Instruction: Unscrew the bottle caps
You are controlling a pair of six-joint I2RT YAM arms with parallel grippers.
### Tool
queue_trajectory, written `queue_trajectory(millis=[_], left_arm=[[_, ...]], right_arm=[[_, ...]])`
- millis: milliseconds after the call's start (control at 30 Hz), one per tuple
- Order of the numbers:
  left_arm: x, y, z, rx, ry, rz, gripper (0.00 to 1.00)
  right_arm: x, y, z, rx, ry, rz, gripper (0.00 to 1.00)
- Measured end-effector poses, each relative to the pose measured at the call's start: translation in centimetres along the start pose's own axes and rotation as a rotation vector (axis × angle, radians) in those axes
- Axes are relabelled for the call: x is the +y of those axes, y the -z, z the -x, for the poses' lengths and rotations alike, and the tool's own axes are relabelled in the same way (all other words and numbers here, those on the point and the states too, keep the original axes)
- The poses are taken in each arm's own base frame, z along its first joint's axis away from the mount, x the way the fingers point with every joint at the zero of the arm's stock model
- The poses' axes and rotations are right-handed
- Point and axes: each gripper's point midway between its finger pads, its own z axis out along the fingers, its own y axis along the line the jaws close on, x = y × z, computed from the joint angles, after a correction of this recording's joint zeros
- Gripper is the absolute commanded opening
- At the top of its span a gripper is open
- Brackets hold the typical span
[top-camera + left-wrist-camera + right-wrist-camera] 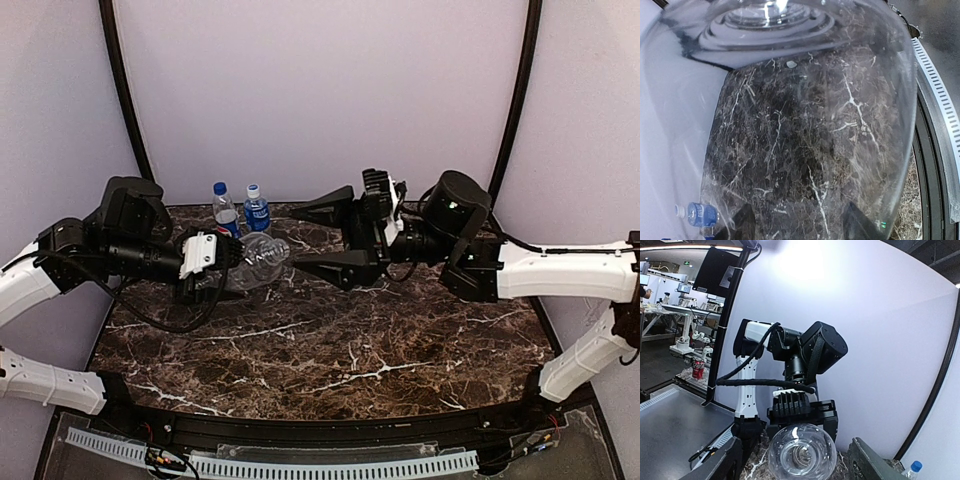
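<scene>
My left gripper (238, 263) is shut on the plain clear bottle (258, 262) and holds it lying sideways above the table, its free end pointing right. In the left wrist view the bottle (805, 125) fills the frame between my fingers (742, 225). My right gripper (312, 240) is wide open just right of that end, not touching it. In the right wrist view the bottle's round end (801, 452) faces me between my open fingers (722, 460). I cannot tell whether a cap is on it. The Pepsi bottle (225, 210) has a blue cap (219, 187). The blue-label bottle (257, 212) has a pale cap (253, 188).
The two labelled bottles stand upright at the back edge of the dark marble table (330, 360), against the white back wall. The blue-label bottle also shows in the left wrist view (702, 214). A metal rail (270, 462) runs along the table's near edge.
</scene>
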Motion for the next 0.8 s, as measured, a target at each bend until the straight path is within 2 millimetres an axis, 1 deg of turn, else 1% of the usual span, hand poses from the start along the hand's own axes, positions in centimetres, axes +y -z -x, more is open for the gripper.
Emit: queue_trajectory(millis=[100,167,267,333,367,433,500,533,633,700,733,767,800], left_arm=[[-0.1,-0.2,0.1,-0.003,0.005,-0.011,0.21],[-0.1,-0.2,0.3,-0.008,0.007,-0.014,0.21],[0.0,-0.1,0.4,-0.014,0.007,-0.016,0.21],[0.0,-0.1,0.4,-0.014,0.007,-0.016,0.21],[0.0,-0.1,0.4,-0.014,0.007,-0.016,0.21],[0.0,-0.1,0.4,-0.014,0.008,-0.016,0.21],[0.0,-0.1,0.4,-0.014,0.008,-0.017,0.21],[0.0,-0.1,0.4,-0.014,0.007,-0.017,0.21],[0.0,-0.1,0.3,-0.007,0.023,-0.017,0.21],[0.0,-0.1,0.2,-0.008,0.038,-0.016,0.22],[0.1,-0.1,0.2,-0.008,0.038,-0.016,0.32],[0.1,0.0,0.2,-0.008,0.038,-0.016,0.57],[0.1,0.0,0.2,-0.009,0.038,-0.015,0.72]], right_arm=[[-0.6,-0.9,-0.7,0.003,-0.006,-0.013,0.65],[-1.0,-1.4,-1.3,0.012,-0.013,-0.018,0.64],[-1.0,-2.0,-2.1,0.023,-0.016,-0.015,0.60],[-0.9,-2.2,-2.6,0.032,-0.019,-0.009,0.53],[-0.8,-2.3,-2.8,0.035,-0.017,-0.007,0.47],[-0.7,-2.5,-3.2,0.042,-0.021,-0.007,0.41],[-0.7,-2.5,-3.3,0.046,-0.017,-0.009,0.32],[-0.7,-2.6,-3.4,0.047,-0.016,-0.010,0.27],[-0.8,-2.7,-3.4,0.049,0.009,-0.015,0.06],[-1.0,-2.7,-3.3,0.051,0.030,-0.026,0.03],[-1.1,-2.7,-3.3,0.052,0.036,-0.027,0.00],[-1.1,-2.8,-3.2,0.053,0.039,-0.028,0.00],[-1.1,-2.8,-3.3,0.056,0.038,-0.030,0.00]])
